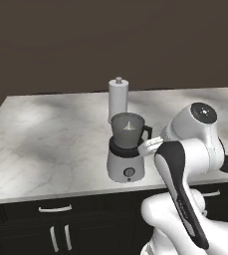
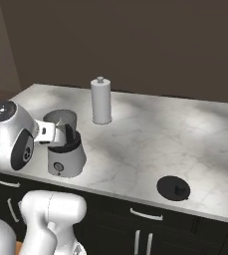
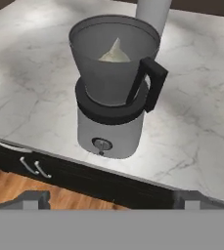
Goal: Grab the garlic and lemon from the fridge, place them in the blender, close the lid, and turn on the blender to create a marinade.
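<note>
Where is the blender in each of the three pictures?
Left base view: the blender stands at the centre, near the counter's front edge.
Right base view: it stands at the left, close beside the white arm.
Hand view: it sits at the upper middle, jar open, something off-white inside.
Shared landmark: the tall white cylinder stands just behind the blender in all three.
</note>
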Controlling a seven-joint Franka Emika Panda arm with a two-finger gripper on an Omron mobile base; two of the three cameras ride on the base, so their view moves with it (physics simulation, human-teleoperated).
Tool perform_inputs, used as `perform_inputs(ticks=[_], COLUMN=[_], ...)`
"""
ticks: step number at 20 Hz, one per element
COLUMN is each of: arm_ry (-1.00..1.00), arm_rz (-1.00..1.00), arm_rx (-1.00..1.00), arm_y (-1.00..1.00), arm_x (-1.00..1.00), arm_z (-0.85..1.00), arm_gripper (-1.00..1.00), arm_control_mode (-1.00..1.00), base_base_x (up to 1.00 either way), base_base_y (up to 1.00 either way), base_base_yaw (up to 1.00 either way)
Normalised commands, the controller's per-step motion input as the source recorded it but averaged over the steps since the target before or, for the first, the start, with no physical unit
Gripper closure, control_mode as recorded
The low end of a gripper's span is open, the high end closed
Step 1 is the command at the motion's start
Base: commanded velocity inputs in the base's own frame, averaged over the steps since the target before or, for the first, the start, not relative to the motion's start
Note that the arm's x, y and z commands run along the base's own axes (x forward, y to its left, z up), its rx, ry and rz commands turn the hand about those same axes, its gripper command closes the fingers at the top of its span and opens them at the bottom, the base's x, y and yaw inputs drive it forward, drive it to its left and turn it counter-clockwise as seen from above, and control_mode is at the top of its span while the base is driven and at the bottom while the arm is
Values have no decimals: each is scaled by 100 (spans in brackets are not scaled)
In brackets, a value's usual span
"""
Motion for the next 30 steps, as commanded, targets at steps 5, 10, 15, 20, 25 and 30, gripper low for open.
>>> perform_inputs(ticks=[5, 10, 15, 20, 25, 30], arm_ry=[-2, 0, 0, 0, 0, 0], arm_rz=[-5, 0, 0, 0, 0, 0], arm_rx=[5, 0, 0, 0, 0, 0], arm_y=[-13, 0, 0, 0, 0, 0], arm_x=[-22, 0, 0, 0, 0, 0], arm_z=[0, 0, 0, 0, 0, 0], arm_gripper=[-100, -100, -100, -100, -100, -100], arm_control_mode=[100, 100, 100, 100, 100, 100], base_base_x=[-47, -71, -36, -6, 2, 27], base_base_y=[-27, -55, -38, -43, -56, -55], base_base_yaw=[-17, -52, -74, -85, -84, -81])
